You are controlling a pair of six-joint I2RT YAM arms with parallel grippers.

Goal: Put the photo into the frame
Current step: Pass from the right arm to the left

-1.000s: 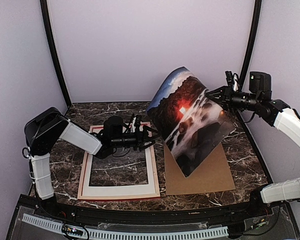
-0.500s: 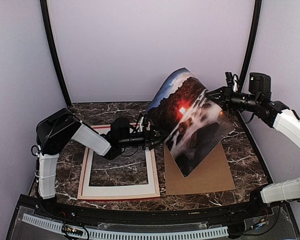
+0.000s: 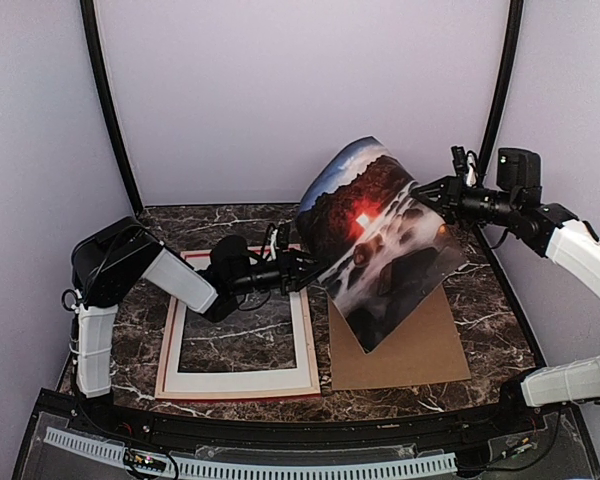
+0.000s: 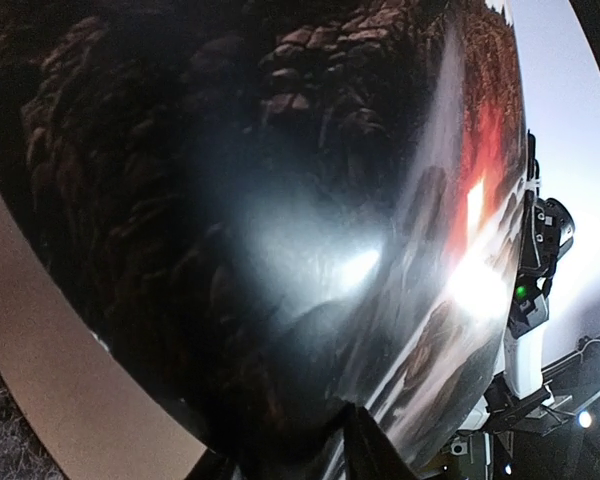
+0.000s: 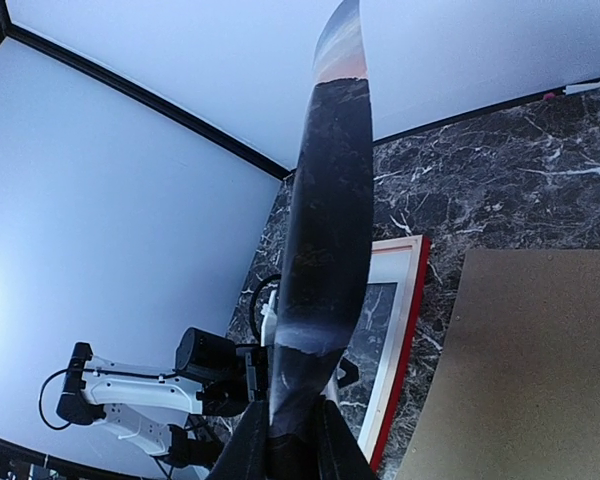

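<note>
The left gripper has just reached past the top right corner of the frame and drawn its fingers in from wide to narrow around the lower left edge of the photo. The wrist view shows the print right up against the fingers, but I cannot tell whether they already pinch it. The likely meaning is a two-handed hold, so the sheet can be steadied and laid flat. The frame lies on the table with the white mat in it. The photo hangs tilted in the air, up and to the right of the frame, over the backing board just right of it. The right gripper, farthest from the frame, is clamped on the photo's upper right edge. A second ago the left gripper hovered over the frame's top rail, short of the print; the photo and right gripper have hardly moved.
</note>
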